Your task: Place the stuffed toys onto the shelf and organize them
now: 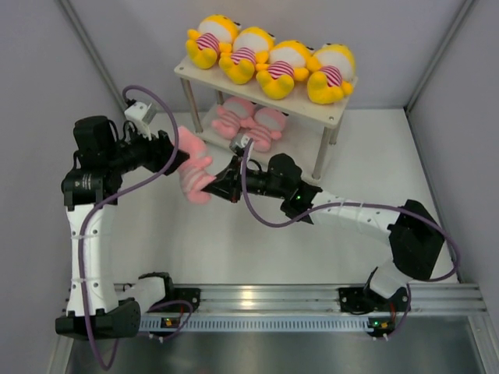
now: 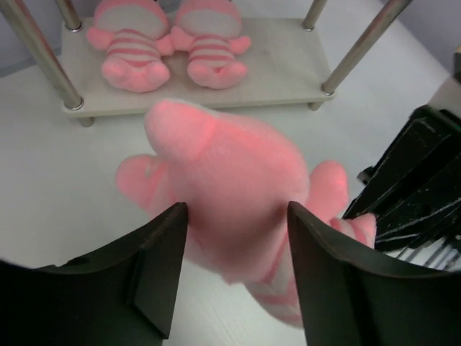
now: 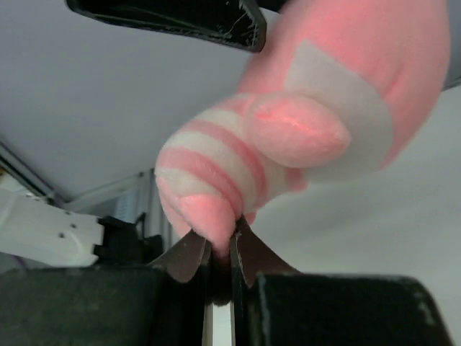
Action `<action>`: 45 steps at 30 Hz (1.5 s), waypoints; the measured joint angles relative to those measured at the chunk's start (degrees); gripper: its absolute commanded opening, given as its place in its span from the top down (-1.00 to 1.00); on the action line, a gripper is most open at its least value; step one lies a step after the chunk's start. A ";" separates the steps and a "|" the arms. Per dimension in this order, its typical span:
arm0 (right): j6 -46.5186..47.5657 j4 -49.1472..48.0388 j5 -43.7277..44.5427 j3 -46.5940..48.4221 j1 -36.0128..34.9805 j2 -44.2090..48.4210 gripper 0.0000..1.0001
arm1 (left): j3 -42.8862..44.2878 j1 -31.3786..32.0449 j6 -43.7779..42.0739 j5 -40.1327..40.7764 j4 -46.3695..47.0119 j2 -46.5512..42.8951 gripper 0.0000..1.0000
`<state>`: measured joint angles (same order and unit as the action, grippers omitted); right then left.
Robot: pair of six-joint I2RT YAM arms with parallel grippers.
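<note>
counting left to right along the shelf [image 1: 337, 117] in the upper middle of the top view, four yellow stuffed toys [image 1: 287, 66] lie abreast on the upper board and fill it, so that tier looks done. on the lower board [image 2: 288, 65], two pink stuffed toys [image 2: 169, 47] lie side by side toward the left, with bare board to their right. the third pink toy [image 1: 195, 167] is not yet shelved. it hangs in the air at centre left of the top view, in front of the shelf and between the two arms. as i judge it, six of seven are placed, and what is left is to set this one in the open spot beside the other two pink ones.

the left gripper [image 1: 173, 156] reaches in from the left of the frame. in its wrist view its two black fingers [image 2: 162, 267] stand apart, jaws open, with the toy's upper body bulging between them. i cannot tell whether either pad touches the plush. the right gripper [image 1: 224, 185] comes in from the right. at the bottom centre of its wrist view the jaws are pinched closed on the lower, striped end of the toy, and the rest of the toy rises toward the upper right. the right gripper appears to carry the toy alone.
</note>
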<state>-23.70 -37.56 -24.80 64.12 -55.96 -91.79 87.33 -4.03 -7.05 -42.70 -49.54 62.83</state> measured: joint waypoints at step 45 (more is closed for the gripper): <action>45.94 95.38 63.10 50.21 13.90 -31.61 0.97 | -6.58 0.17 -3.58 20.65 -1.75 0.17 -0.54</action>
<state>22.24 57.82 38.30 114.32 -42.06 -123.39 80.75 -3.86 -10.63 -22.04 -51.29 63.00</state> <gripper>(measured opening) 0.051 0.769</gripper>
